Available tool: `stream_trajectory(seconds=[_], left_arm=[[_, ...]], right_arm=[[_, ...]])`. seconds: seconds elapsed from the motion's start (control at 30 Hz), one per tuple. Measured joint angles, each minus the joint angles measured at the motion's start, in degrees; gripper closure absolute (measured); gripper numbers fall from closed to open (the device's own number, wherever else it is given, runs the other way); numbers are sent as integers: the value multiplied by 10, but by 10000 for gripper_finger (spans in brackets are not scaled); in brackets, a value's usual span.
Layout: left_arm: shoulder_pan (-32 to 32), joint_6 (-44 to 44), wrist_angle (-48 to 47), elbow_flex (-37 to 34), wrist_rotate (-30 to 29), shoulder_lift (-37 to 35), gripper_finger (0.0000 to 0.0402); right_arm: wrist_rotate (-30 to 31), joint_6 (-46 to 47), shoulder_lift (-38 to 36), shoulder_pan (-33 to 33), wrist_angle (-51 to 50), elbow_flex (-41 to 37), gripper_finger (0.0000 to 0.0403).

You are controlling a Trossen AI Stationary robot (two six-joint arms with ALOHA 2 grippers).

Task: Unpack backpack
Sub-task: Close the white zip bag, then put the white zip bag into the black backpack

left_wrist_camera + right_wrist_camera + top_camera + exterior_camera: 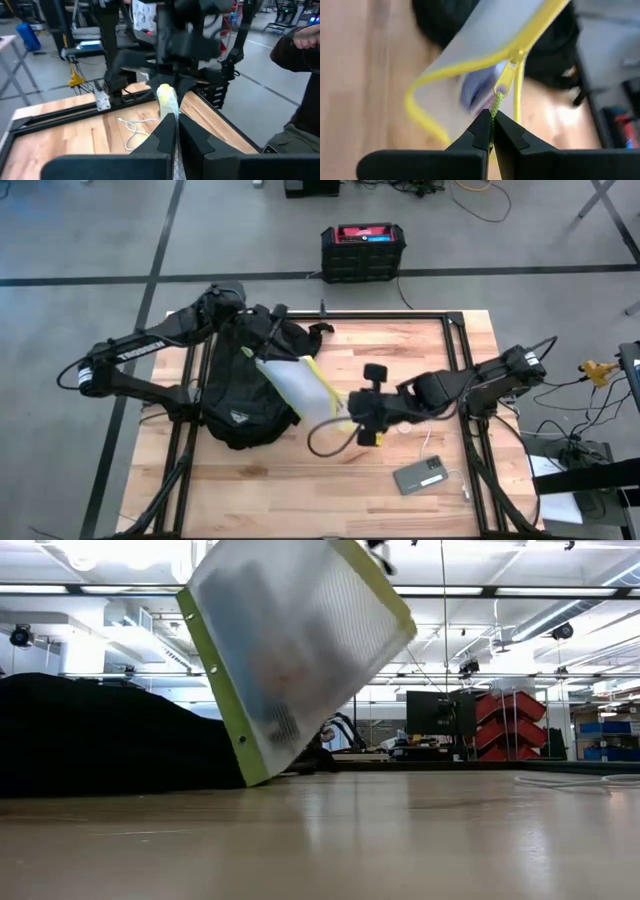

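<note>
Frosted yellow-edged zip pouch, cord pinched in closed right end effector; soft black backpack behind

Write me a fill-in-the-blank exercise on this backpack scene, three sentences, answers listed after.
1. The right gripper is shut on the pouch's yellow-green zip ____.
2. In the high view, the translucent pouch with yellow-green edging lies between the right gripper and the black ____.
3. The grey phone lies flat on the wooden ____, near the right arm.

Missing words: cord; backpack; table
</note>
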Motion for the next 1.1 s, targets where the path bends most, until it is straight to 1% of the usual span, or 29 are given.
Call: stream_trajectory(seconds=[0.13,0.23,0.3,0.43,0.53,0.67,0.73,0.83,0.9,0.97,1.1], left_arm=[[0,3,-21,-2,-9,-28,402],[0,3,-34,-2,-20,-48,402],[0,3,-44,-3,-23,-58,402],[0,-6,-54,-11,-25,-75,402],[-2,-16,-54,-24,-34,-85,402],[-10,-31,-55,-36,-39,-87,402],[-22,-34,-55,-40,-40,-87,402],[-42,-35,-55,-42,-64,-85,402],[-54,-31,-55,-42,-72,-85,402],[-63,-28,-54,-42,-74,-85,402],[-81,-28,-53,-42,-74,-87,402]], right_arm=[[-21,86,0,41,-69,-4,403],[-47,131,0,67,-80,-17,403],[-76,147,0,84,-84,-32,403],[-115,174,0,109,-86,-60,403],[-106,179,0,117,-87,-66,403],[-49,168,0,116,-85,-62,395],[-24,144,0,114,-82,-56,377],[31,117,0,106,-55,-47,333],[76,90,-1,95,-12,-45,297],[110,44,-1,80,52,-47,257],[108,-79,0,39,180,-58,181]])
